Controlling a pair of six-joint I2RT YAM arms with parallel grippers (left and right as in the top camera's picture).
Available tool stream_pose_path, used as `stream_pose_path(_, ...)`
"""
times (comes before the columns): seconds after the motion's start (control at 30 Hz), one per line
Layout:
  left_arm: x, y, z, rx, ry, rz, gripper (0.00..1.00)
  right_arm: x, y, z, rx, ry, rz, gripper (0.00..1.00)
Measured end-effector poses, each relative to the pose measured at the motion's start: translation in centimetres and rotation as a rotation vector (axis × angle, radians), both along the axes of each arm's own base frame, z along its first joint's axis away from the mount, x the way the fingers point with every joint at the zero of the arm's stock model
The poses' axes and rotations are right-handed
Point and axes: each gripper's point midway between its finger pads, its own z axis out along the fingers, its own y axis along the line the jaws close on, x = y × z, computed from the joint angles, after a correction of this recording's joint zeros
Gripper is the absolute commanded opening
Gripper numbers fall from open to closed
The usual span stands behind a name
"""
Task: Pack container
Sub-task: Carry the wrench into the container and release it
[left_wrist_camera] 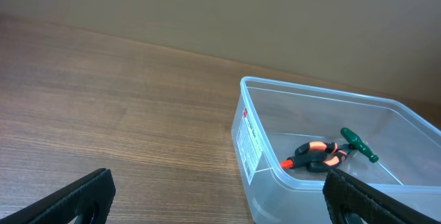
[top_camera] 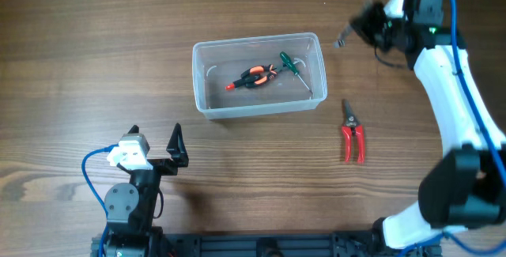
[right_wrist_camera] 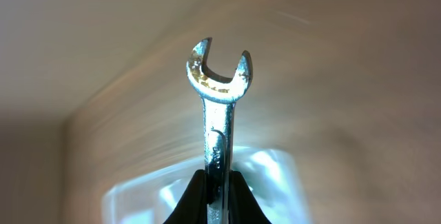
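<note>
The right gripper [right_wrist_camera: 219, 185] clamps a wrench [right_wrist_camera: 219, 107] toward the counter's [top_camera: 95, 59] far right corner, while the left gripper [top_camera: 156, 139] stands open near its near left edge.

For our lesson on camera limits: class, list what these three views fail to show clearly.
1. Right wrist: wrench lower end hidden inside right gripper; background blurred.
2. Left wrist: container right end cut off by frame edge.
3. Overhead: held wrench too small to identify.
</note>
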Motion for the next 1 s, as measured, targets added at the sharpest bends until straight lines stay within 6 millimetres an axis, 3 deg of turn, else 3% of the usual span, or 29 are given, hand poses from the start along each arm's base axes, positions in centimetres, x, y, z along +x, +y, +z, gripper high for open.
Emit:
stream_pose_path(0.1, 0.0, 0.0, 0.0, 0.000, 0.000, 0.000, 1.00, -2.0, 6.5, 6.0, -0.112, -0.239, 0.311, 0.04)
stream_pose_path(0.17, 0.0, 0.0, 0.0, 0.000, 0.000, 0.000, 1.00, -4.6, 11.3, 7.5, -0.202, -0.357, 0.533, 0.04)
stream_pose_path(0.27, 0.0, 0.0, 0.0, 0.000, 0.000, 0.000, 1.00, -8.2, 17.4, 6.0, -0.364, -0.481, 0.835, 0.04)
stream_pose_path(0.37, 0.0, 0.0, 0.0, 0.000, 0.000, 0.000, 1.00, -9.0, 20.6, 1.8, -0.589, -0.556, 1.063, 0.04)
stream_pose_path(0.47, 0.0, 0.0, 0.0, 0.000, 0.000, 0.000, 1.00, -7.9, 21.0, -3.5, -0.766, -0.535, 1.195, 0.04)
stream_pose_path(0.6, 0.0, 0.0, 0.0, 0.000, 0.000, 0.000, 1.00, -6.4, 19.6, -12.1, -0.910, -0.404, 1.337, 0.06)
stream_pose_path(0.63, 0.0, 0.0, 0.0, 0.000, 0.000, 0.000, 1.00, -6.4, 19.4, -13.6, -0.934, -0.392, 1.377, 0.39)
stream_pose_path(0.67, 0.0, 0.0, 0.0, 0.000, 0.000, 0.000, 1.00, -6.5, 18.7, -16.4, -0.961, -0.335, 1.418, 0.45)
stream_pose_path(0.77, 0.0, 0.0, 0.0, 0.000, 0.000, 0.000, 1.00, -5.6, 18.5, -16.1, -1.028, -0.350, 1.395, 0.64)
stream_pose_path(0.83, 0.0, 0.0, 0.0, 0.000, 0.000, 0.000, 1.00, -4.8, 17.5, -15.4, -1.109, -0.317, 1.336, 0.84)
stream_pose_path(0.87, 0.0, 0.0, 0.0, 0.000, 0.000, 0.000, 1.00, -4.5, 17.3, -14.8, -1.136, -0.305, 1.297, 0.98)
stream_pose_path(0.93, 0.0, 0.0, 0.0, 0.000, 0.000, 0.000, 1.00, -4.0, 16.7, -12.4, -1.159, -0.293, 1.190, 1.00)
stream_pose_path(1.0, 0.0, 0.0, 0.0, 0.000, 0.000, 0.000, 1.00, -3.4, 16.3, -7.6, -1.141, -0.337, 1.030, 0.99)
